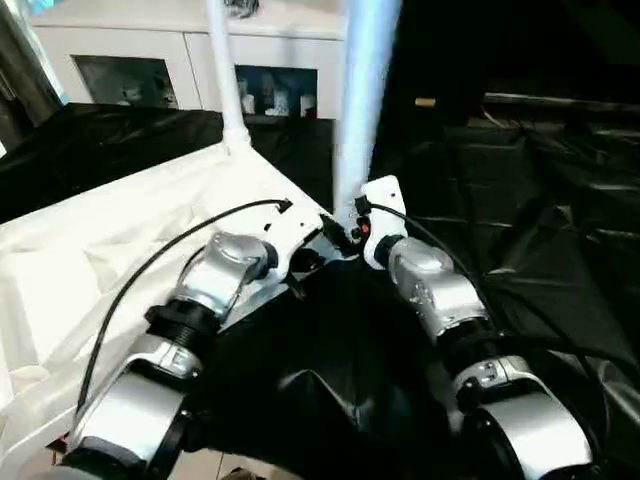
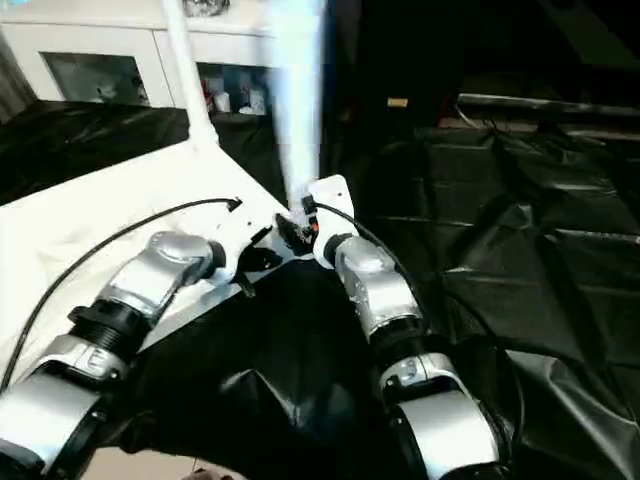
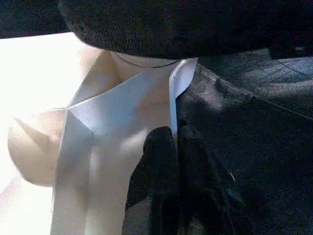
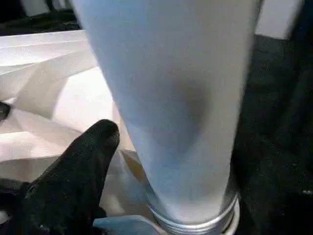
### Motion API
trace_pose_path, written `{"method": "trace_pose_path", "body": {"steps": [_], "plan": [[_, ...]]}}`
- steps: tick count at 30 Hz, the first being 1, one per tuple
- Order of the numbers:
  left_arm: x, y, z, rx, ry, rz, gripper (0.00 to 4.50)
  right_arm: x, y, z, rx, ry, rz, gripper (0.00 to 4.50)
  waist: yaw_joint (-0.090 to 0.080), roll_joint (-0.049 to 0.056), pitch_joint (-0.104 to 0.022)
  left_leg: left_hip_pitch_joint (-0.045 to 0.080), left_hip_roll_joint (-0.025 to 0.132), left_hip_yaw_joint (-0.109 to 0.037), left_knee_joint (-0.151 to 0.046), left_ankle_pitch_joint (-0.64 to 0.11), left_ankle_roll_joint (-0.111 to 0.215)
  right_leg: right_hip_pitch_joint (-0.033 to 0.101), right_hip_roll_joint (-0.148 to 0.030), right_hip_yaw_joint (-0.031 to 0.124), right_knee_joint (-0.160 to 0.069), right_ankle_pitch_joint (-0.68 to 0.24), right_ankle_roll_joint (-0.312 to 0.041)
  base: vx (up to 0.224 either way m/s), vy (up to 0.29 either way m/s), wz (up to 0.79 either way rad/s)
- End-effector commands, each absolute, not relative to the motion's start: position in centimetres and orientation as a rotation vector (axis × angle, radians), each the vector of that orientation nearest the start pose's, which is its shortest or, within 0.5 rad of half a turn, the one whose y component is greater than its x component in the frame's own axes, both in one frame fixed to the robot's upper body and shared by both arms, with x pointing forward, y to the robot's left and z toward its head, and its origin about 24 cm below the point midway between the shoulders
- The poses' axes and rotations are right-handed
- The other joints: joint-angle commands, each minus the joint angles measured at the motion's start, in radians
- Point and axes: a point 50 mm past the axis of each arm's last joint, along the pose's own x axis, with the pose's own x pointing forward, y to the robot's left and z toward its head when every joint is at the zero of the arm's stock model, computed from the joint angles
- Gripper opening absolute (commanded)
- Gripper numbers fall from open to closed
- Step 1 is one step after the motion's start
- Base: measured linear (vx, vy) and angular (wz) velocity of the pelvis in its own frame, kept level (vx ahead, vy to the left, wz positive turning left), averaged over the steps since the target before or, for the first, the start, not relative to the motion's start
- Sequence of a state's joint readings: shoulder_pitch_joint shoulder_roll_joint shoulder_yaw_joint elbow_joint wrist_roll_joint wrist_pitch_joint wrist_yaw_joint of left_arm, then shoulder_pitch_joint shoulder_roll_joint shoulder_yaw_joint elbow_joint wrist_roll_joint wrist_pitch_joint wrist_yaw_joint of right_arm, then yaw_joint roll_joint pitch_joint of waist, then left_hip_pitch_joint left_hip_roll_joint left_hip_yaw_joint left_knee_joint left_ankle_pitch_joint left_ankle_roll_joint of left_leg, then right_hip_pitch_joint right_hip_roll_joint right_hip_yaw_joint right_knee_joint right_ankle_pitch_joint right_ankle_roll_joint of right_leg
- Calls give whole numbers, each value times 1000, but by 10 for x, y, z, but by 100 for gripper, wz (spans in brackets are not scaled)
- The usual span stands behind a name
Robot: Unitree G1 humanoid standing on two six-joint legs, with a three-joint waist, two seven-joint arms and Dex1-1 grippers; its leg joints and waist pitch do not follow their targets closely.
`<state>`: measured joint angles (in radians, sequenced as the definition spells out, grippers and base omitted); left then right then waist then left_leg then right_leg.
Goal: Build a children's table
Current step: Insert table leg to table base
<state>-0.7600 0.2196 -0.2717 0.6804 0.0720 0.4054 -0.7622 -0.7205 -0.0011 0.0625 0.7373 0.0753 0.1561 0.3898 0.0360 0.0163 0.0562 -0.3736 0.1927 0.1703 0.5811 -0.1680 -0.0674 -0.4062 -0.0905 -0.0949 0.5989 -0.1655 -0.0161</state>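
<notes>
The children's table top lies upside down on black cloth, a white slab with raised ribs. One white leg stands upright in its far corner socket. A second leg stands in the near right corner socket, its ringed foot loose there. My right gripper is at the base of this leg, and one black finger stands just off the tube, open. My left gripper is at the same corner, its fingers pinched on the thin upright rim of the top.
A white cabinet with glass doors stands behind the table top. Wrinkled black cloth covers the ground to the right and in front. A black cable runs over my left forearm.
</notes>
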Motion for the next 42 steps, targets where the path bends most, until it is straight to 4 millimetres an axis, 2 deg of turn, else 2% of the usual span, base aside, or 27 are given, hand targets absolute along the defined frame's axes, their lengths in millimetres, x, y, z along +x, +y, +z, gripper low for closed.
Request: {"method": "trace_pose_path", "body": {"steps": [1,6,8,9,12,13,16,20,28,29,32,36,39,40,42], "plan": [[360,85,97,408,359,-974,0,356,-59,67,-40,232,679,398,4,16,-74,8,32,-8,-68,-249,25,59,-55,51,-65,-127,-244,0,0,0],[357,86,96,416,355,-1011,0,358,-67,70,-36,226,684,398,11,15,-75,10,32,-5,-64,-212,41,63,-58,52,-61,-93,-264,0,0,0],[356,86,96,414,354,-1016,0,358,-70,70,-29,229,687,398,15,14,-74,10,32,-4,-64,-211,42,63,-58,53,-63,-106,-262,0,0,0],[356,86,96,413,354,-1017,0,358,-71,70,-29,230,687,373,18,16,-73,12,33,-4,-64,-210,41,62,-58,53,-62,-114,-261,0,0,0],[356,87,96,414,355,-1018,0,357,-75,66,-47,243,690,373,22,15,-73,11,34,-4,-64,-208,36,63,-59,53,-62,-126,-256,0,0,0],[356,88,96,414,355,-1019,0,356,-75,66,-53,244,693,347,24,15,-73,11,33,-3,-64,-197,37,62,-59,54,-62,-120,-255,0,0,0],[356,90,95,411,357,-1015,0,353,-78,60,-61,270,707,330,25,14,-75,10,33,-3,-62,-180,44,64,-58,53,-58,-94,-259,0,0,0],[356,92,94,410,361,-1011,0,350,-80,55,-63,288,716,296,26,14,-73,11,32,-3,-62,-191,45,63,-59,53,-62,-122,-251,0,0,0],[356,94,94,407,362,-1002,0,349,-80,55,-62,285,720,246,27,12,-75,9,32,-4,-60,-175,46,64,-59,52,-59,-117,-250,0,0,0],[356,94,93,406,363,-1002,0,349,-80,55,-63,284,721,221,27,12,-75,10,32,-4,-60,-171,48,64,-58,52,-59,-111,-252,0,0,0],[357,95,94,410,356,-998,0,349,-80,56,-65,282,721,212,26,8,-75,9,31,-3,-59,-167,54,65,-58,52,-59,-113,-253,0,0,0],[356,96,95,425,333,-1005,0,350,-80,56,-72,281,725,176,27,6,-75,9,31,-3,-59,-165,57,65,-59,52,-60,-123,-248,0,0,0],[355,96,95,431,325,-1012,0,350,-80,56,-72,281,725,157,27,7,-76,10,33,-3,-59,-157,58,63,-58,52,-57,-115,-250,0,0,0],[355,96,95,432,321,-1013,0,350,-80,56,-73,282,726,136,27,7,-76,10,32,-3,-59,-158,58,64,-59,52,-57,-112,-251,0,0,0],[354,97,95,433,317,-1014,0,350,-81,55,-79,283,728,130,28,7,-76,9,32,-3,-58,-158,58,64,-59,52,-57,-114,-250,0,0,0]]}}
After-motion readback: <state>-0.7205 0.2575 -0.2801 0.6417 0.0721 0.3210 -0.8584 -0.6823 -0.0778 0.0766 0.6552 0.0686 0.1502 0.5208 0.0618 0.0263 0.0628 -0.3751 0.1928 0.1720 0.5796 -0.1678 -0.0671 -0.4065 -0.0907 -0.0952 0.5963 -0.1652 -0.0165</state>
